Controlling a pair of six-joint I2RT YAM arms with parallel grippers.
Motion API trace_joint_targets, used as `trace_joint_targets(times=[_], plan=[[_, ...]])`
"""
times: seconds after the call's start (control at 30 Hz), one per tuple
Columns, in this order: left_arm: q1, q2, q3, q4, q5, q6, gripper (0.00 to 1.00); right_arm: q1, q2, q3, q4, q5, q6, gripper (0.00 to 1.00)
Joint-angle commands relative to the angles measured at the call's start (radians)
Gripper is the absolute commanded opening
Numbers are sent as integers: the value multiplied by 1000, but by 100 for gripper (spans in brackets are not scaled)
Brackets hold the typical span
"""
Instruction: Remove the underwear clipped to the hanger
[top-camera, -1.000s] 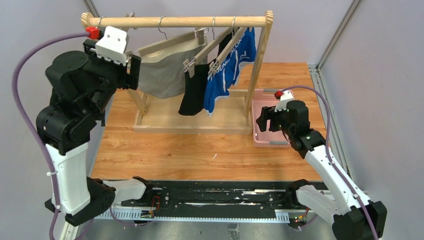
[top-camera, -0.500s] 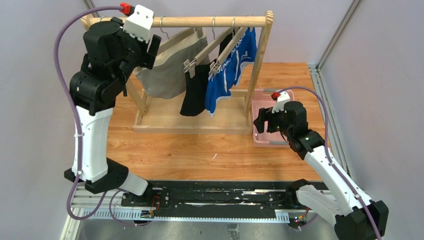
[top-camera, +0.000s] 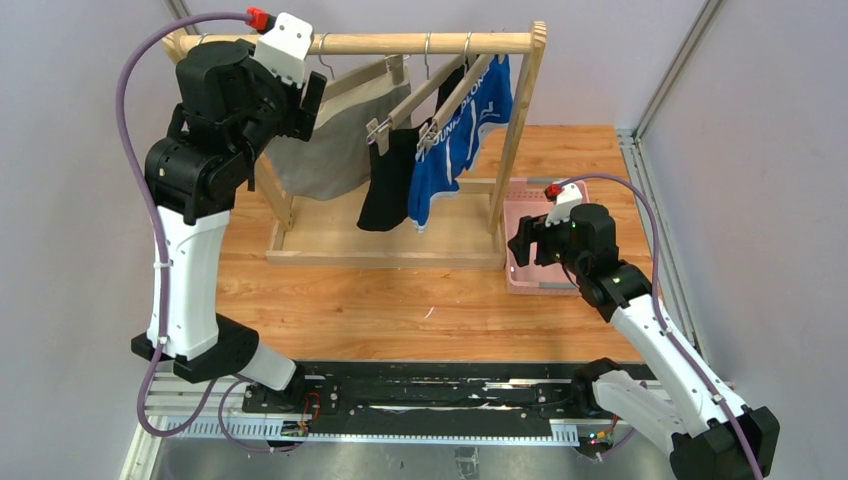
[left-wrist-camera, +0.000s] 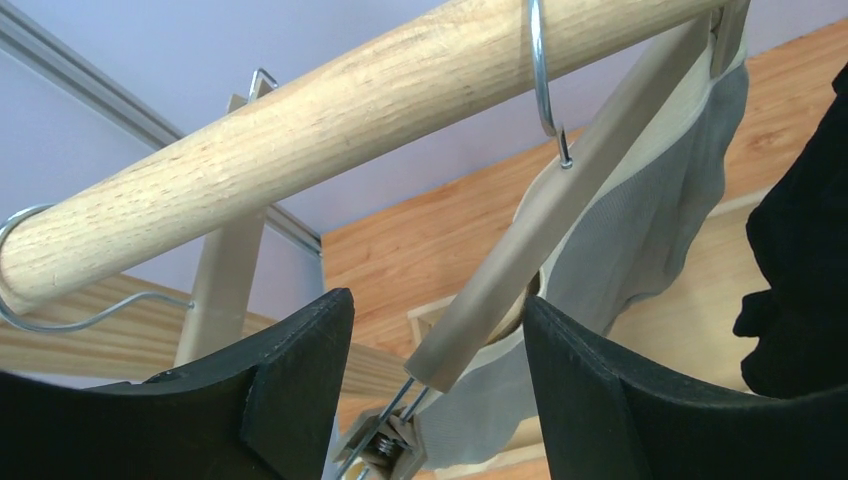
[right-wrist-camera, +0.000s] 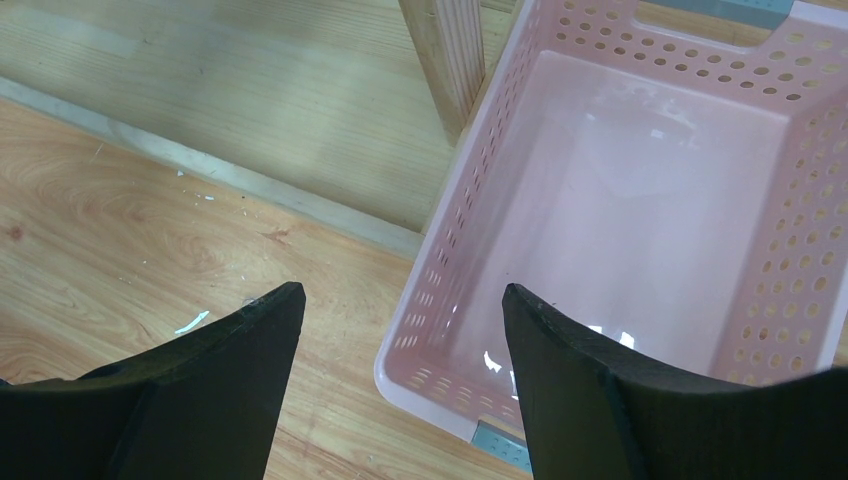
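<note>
On the desk (top-camera: 400, 300), the rack (top-camera: 400, 43) carries all the underwear (top-camera: 330, 150) clipped up, the right gripper (right-wrist-camera: 400, 310) hovers, jaws spread, over the basket (right-wrist-camera: 450, 250), and the left gripper (left-wrist-camera: 440, 330), jaws spread around the grey pair's hanger (left-wrist-camera: 500, 280) above its clip (left-wrist-camera: 385, 450), risks dragging the hanger instead of freeing cloth.

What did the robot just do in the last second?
The left arm moved sideways at the rail; its open jaws now face the grey briefs' hanger. Nothing gripped. The right arm stayed over the pink basket; everything stays clipped.
</note>
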Motion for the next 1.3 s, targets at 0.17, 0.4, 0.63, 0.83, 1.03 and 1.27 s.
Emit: trace_joint_targets(times=[0.17,0.4,0.63,0.83,1.03,1.27], plan=[[6,-10,-37,9,43,-26,67,17,5,-10,6,17,-11,75],[6,-9,-57,32,48,-29,56,19,4,-13,6,22,-12,75],[4,-16,-89,47,61,-42,48,19,14,-14,6,24,-11,75],[5,-31,-131,74,71,-52,48,21,9,-15,6,26,-12,75],[5,-38,-148,106,91,-61,33,21,14,-19,6,27,-14,74],[6,-84,-205,187,84,-77,7,23,36,-21,6,24,-12,75]])
